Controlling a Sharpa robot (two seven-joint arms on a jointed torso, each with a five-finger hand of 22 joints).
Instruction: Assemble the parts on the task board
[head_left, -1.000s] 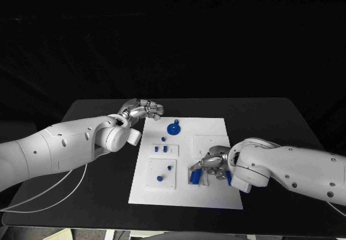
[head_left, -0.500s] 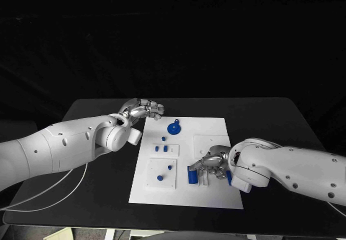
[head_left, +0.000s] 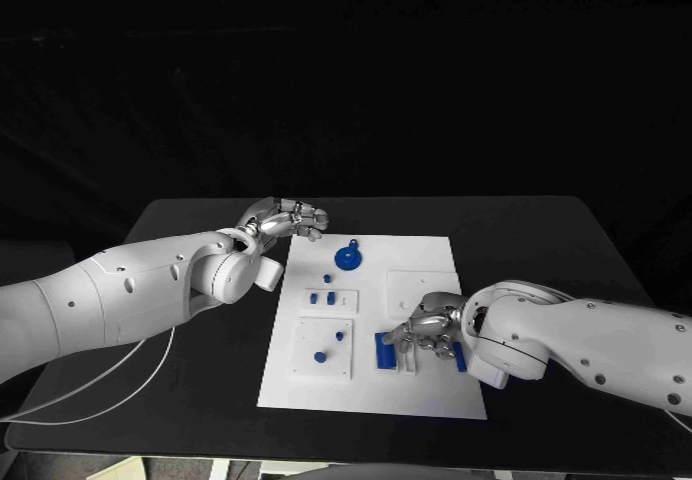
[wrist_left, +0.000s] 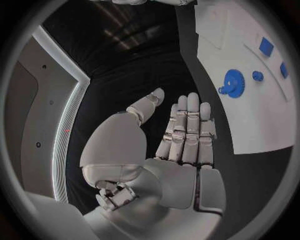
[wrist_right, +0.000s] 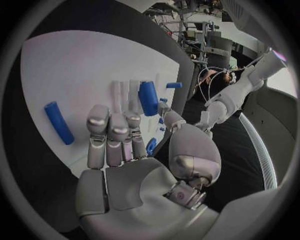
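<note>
The white task board (head_left: 418, 262) lies in the middle of the black table. On it are a blue gear (head_left: 348, 258), small blue pegs (head_left: 320, 296) and a long blue block (head_left: 385, 350) standing in a slot near the front. My right hand (head_left: 428, 335) hovers just right of that block with its fingers curled, holding nothing. In the right wrist view the block (wrist_right: 149, 97) lies beyond the fingertips (wrist_right: 119, 122), with a blue bar (wrist_right: 59, 122) off to one side. My left hand (head_left: 289, 217) stays off the board's far left corner, holding nothing, with its fingers (wrist_left: 187, 125) straight. The gear (wrist_left: 235, 82) lies near it.
Two more small blue pegs (head_left: 342, 335) (head_left: 319, 356) stand in a raised square plate at the board's front left. Another blue piece (head_left: 460, 358) lies beside my right wrist. Bare black table (head_left: 548, 240) surrounds the board.
My right hand still hovers just right of the long blue block. The left arm has not moved.
</note>
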